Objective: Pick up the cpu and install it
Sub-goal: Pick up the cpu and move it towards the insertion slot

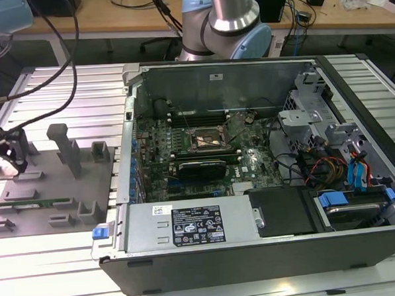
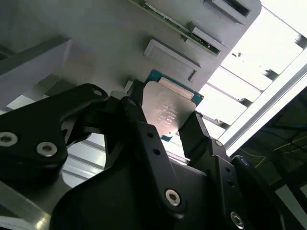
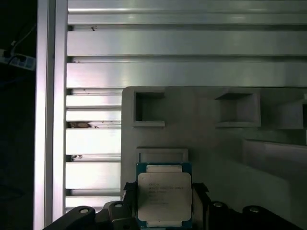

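The likeliest trouble, as I judged it, lay in how little there was to hold. The cpu (image 2: 169, 109), a small flat square chip with a silvery metal top and a green edge, was caught only by its thin sides. A slight slip or twist could tip it out onto the pale grey moulded fixture tray (image 1: 60, 188) or the slatted aluminium table (image 1: 58, 274) beneath. A skewed hold would also matter at the far end, since a chip carried crooked would meet the dark square metal-framed socket (image 1: 207, 139) out of line and could harm its contacts. That socket sat well apart, deep in the open black computer case (image 1: 210, 266), so the case wall was one more thing to catch on. In the exterior view the black gripper (image 1: 6, 161) hung over the tray at the exterior view's left, with the long thin green memory stick (image 1: 31, 204) lying in its own slot nearby. In both wrist views the chip sat squarely between the two black fingers (image 2: 136, 120), one against each of two opposite edges, metal top facing the cameras. The fingers appeared drawn in and pinching it, the chip's far half standing clear beyond their tips. Whether it had cleared its pocket in the tray I could not tell.
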`<control>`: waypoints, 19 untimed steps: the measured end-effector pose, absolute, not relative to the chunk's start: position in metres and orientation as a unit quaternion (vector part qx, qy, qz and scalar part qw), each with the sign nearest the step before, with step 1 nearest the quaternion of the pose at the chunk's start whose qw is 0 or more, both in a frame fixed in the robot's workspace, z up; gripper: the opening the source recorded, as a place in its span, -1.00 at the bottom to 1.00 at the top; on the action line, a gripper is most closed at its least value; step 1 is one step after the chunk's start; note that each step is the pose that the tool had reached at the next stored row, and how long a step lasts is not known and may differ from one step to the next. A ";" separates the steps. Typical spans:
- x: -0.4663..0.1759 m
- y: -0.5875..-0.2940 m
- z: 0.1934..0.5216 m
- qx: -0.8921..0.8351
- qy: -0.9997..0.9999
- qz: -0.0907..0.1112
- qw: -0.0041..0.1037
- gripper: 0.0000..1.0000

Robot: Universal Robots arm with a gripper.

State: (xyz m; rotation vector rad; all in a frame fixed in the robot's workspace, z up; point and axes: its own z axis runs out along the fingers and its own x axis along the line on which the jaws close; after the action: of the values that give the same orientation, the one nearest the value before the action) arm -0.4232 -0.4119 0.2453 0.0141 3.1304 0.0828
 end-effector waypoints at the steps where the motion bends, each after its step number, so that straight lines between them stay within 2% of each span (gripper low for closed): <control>1: -0.423 -0.412 0.247 0.004 1.000 0.026 0.005 0.09; 12: -0.423 -0.412 0.282 0.003 1.000 0.026 0.005 0.09; 19: -0.423 -0.411 0.315 0.002 1.000 0.026 0.005 0.09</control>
State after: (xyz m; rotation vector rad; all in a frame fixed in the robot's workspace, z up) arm -0.4232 -0.4111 0.3155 0.0075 3.1305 0.0829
